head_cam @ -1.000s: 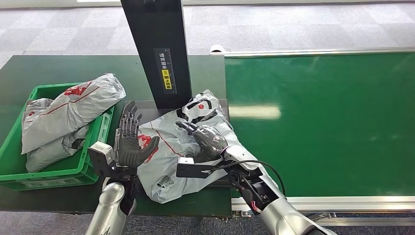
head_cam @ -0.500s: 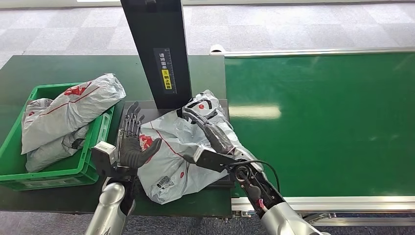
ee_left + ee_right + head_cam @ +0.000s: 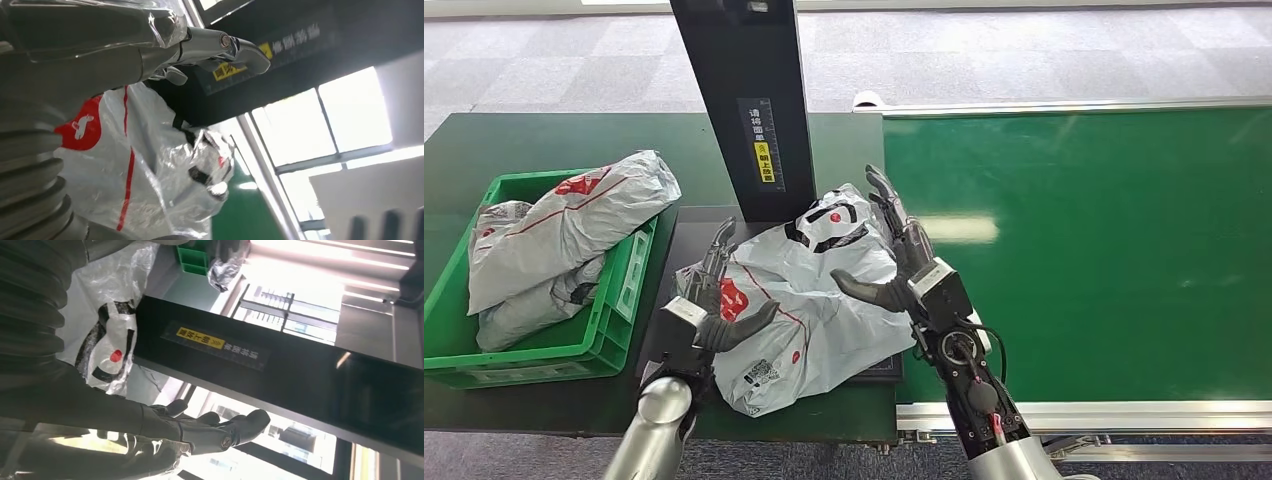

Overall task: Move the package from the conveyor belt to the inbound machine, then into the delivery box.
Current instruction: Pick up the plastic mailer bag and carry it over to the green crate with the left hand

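Both robot hands flanked the package (image 3: 799,300), which lay crumpled on the dark platform (image 3: 686,225) of the inbound machine, at the foot of its black column (image 3: 744,100). Left robot hand (image 3: 719,305) stood at the package's left side, palm turned toward it, fingers straight and spread, thumb out over the grey plastic by a red logo; it gripped nothing, though whether the palm touched the bag could not be told. Right robot hand (image 3: 894,250) was raised at the package's right side, beside the belt (image 3: 1104,260), fingers apart and pointing away from the robot, thumb stretched toward the bag, holding nothing. In the right wrist view its fingers (image 3: 220,432) showed free below the column, against the bright windows.

Left of the platform, on the green table (image 3: 484,140), sat a green box (image 3: 574,345) with other grey bags (image 3: 574,220) piled in it, one draped over its right rim.
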Robot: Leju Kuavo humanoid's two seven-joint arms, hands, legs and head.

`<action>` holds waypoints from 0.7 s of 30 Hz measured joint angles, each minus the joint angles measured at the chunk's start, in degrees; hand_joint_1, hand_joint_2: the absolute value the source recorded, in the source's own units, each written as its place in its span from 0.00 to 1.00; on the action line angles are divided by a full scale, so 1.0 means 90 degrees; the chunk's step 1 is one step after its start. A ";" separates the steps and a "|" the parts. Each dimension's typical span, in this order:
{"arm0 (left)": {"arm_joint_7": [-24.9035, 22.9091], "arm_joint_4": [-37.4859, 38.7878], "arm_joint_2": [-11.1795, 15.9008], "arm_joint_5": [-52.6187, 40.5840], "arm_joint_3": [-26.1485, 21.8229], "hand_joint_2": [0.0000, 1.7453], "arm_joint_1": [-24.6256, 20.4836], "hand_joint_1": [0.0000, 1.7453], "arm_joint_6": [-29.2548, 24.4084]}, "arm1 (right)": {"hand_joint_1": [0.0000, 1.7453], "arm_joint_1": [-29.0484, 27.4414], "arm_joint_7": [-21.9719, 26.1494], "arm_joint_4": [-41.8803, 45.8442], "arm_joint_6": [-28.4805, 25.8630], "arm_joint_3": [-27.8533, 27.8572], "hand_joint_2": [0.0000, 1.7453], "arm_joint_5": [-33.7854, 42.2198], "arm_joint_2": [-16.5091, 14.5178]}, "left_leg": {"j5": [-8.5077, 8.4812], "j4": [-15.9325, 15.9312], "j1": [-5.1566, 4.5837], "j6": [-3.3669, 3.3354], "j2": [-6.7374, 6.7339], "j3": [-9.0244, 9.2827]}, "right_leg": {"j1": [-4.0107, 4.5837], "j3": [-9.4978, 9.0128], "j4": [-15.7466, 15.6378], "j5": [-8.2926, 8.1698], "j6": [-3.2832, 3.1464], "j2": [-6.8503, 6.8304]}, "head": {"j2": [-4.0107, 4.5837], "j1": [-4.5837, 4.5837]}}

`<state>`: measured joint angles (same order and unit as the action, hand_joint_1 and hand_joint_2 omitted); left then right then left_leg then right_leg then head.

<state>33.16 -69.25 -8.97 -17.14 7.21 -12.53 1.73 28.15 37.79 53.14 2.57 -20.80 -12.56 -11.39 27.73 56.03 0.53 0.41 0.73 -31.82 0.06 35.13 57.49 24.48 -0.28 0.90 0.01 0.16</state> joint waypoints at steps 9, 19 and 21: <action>-0.1886 0.0134 0.0207 -0.3233 0.0859 1.00 -0.0108 0.00 -0.0897 | 0.00 -0.0785 -0.0843 0.1409 -0.1165 0.0314 1.00 -0.0173 0.0056 | 0.0006 0.0000 -0.0002 0.0000 -0.0004 -0.0001 | -0.0002 0.0001 -0.0001 0.0001 0.0001 0.0007 | -0.0001 -0.0002; -0.2283 0.0160 0.0286 -0.3733 0.1146 1.00 -0.0088 0.00 -0.0884 | 0.00 -0.1077 -0.1308 0.1578 -0.1798 0.0377 1.00 -0.0798 0.0089 | 0.0005 -0.0001 -0.0001 0.0000 -0.0004 0.0001 | -0.0001 0.0001 -0.0001 0.0001 0.0001 0.0007 | 0.0000 -0.0001; -0.2332 0.0162 0.0288 -0.3795 0.1144 1.00 -0.0039 0.00 -0.0865 | 0.00 -0.1212 -0.1499 0.1617 -0.1775 0.0482 1.00 -0.0772 0.0089 | 0.0006 -0.0001 -0.0001 0.0000 -0.0004 0.0000 | -0.0001 0.0000 -0.0001 0.0002 0.0001 0.0006 | -0.0001 -0.0001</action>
<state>12.17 -67.80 -6.38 -51.30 17.51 -12.88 -6.06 17.24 24.30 67.69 -13.40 -16.47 -19.51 -10.59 27.78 56.03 0.53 0.41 0.70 -31.82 0.06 35.14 57.48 24.49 -0.27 0.96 0.00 0.15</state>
